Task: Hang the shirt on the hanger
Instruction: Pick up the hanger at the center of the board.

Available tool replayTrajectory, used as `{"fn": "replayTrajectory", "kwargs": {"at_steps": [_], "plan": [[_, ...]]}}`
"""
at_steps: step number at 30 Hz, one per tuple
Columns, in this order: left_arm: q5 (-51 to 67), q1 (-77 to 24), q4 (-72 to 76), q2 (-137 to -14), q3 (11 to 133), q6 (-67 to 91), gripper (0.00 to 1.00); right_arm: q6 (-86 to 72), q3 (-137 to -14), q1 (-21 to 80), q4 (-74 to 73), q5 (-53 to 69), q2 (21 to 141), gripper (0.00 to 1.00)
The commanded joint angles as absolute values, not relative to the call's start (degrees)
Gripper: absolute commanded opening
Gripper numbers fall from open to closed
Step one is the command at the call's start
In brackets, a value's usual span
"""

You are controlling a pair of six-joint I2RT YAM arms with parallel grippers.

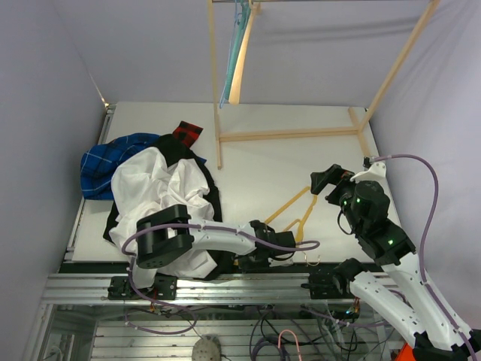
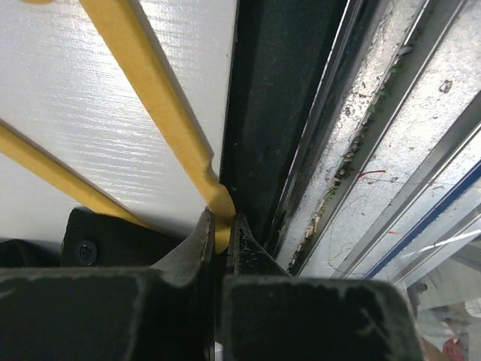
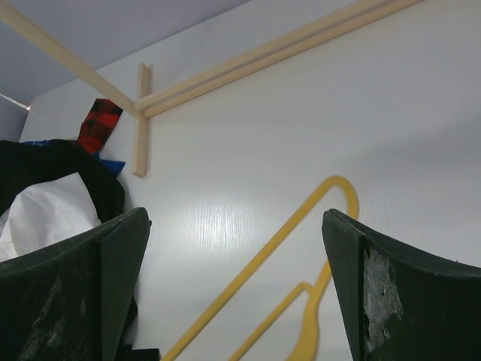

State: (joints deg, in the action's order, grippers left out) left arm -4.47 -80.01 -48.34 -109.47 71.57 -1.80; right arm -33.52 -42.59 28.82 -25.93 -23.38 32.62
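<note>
At six o'clock on the table (image 1: 285,154), the left gripper (image 2: 220,229) pinched the hanger (image 2: 150,83) (likely to lift it); the right gripper (image 1: 325,183) gaped nearby; the shirt (image 1: 154,188) lay heaped at nine o'clock.

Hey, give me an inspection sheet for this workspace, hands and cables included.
Surface: white table, metal rail along its near edge.
Job's things: white shirt crumpled at left; yellow hanger lying flat near the front.
Clutter: blue plaid shirt, black garment and red plaid piece beside the shirt.
Hands: left hand shut on the hanger; right hand open, holding nothing.
Cables: purple cable along each arm; loose wires under the table.
Surroundings: wooden rack at the back, teal hanger on it; grey backdrop.
</note>
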Motion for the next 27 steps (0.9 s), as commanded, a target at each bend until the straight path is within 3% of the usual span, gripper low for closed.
{"fn": "replayTrajectory", "kwargs": {"at_steps": [1,7,14,21,27], "plan": [[1.2,-80.7,-48.8,-112.0,71.4,-2.6,0.07,-32.6,-42.1,28.6,-25.0,-24.5,31.8,1.00],[10.8,-75.7,-53.2,-106.3,77.5,-11.2,0.07,-31.6,-43.1,28.6,-25.7,-25.7,30.5,1.00],[20.4,-58.4,-59.4,-104.1,90.1,-14.4,0.07,-32.0,-42.3,28.6,-25.6,-25.6,29.5,1.00],[31.6,-49.3,-61.7,-105.8,91.7,-14.9,0.07,-30.3,-43.8,28.6,-25.3,-25.6,29.7,1.00],[34.9,-46.3,-61.5,-106.9,91.4,-15.1,0.07,-32.5,-39.4,28.6,-19.0,-7.6,31.3,1.00]]}}
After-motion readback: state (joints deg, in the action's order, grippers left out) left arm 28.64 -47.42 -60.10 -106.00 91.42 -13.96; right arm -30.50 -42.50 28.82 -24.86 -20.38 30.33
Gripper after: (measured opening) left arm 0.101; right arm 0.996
